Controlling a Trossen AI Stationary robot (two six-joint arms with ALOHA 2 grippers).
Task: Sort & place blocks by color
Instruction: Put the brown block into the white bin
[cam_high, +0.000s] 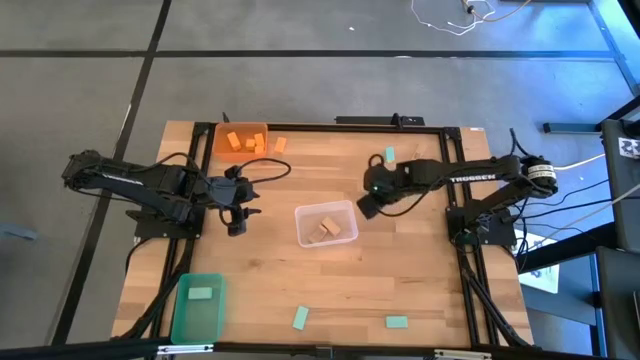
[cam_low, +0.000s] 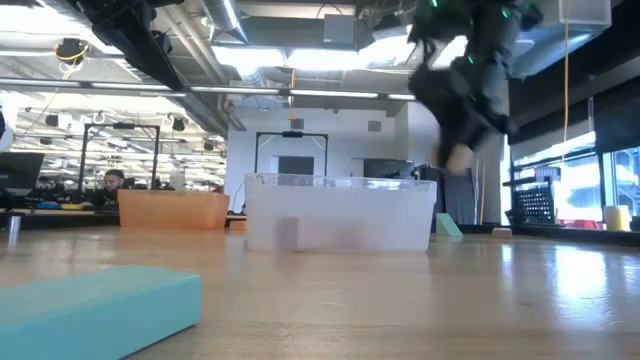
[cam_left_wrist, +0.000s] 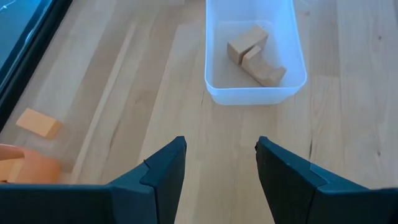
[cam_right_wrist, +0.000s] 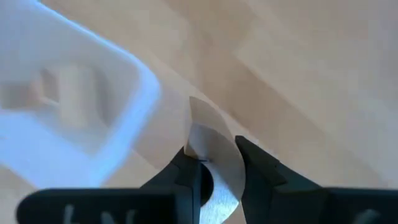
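Note:
My right gripper (cam_high: 368, 205) hangs in the air just right of the clear bin (cam_high: 326, 223) and is shut on a tan block (cam_right_wrist: 208, 146); the low view shows the block (cam_low: 458, 155) well above the table. My left gripper (cam_high: 235, 218) is open, left of the clear bin, touching nothing. Tan blocks (cam_left_wrist: 255, 53) lie in the clear bin. Orange blocks (cam_high: 243, 141) lie in the orange bin, and one orange block (cam_high: 280, 145) lies flat beside it. Mint green blocks (cam_high: 300, 318) (cam_high: 397, 322) (cam_high: 389, 156) lie flat on the table. Another (cam_high: 200, 294) is in the green bin. My right gripper pinches the tan block (cam_right_wrist: 211, 155) between its two fingers (cam_right_wrist: 189, 180), which slant down from the table's right side. The block is lifted clear of the table and sticks out beyond the fingertips, close to the clear bin's right wall (cam_right_wrist: 134, 124).
The orange bin (cam_high: 240, 128) stands at the far edge and the green bin (cam_high: 198, 318) at the near left corner. The clear bin (cam_low: 340, 212) sits mid-table. A green block (cam_low: 90, 310) lies close before the low camera. Bare wood (cam_high: 420, 270) lies right of centre.

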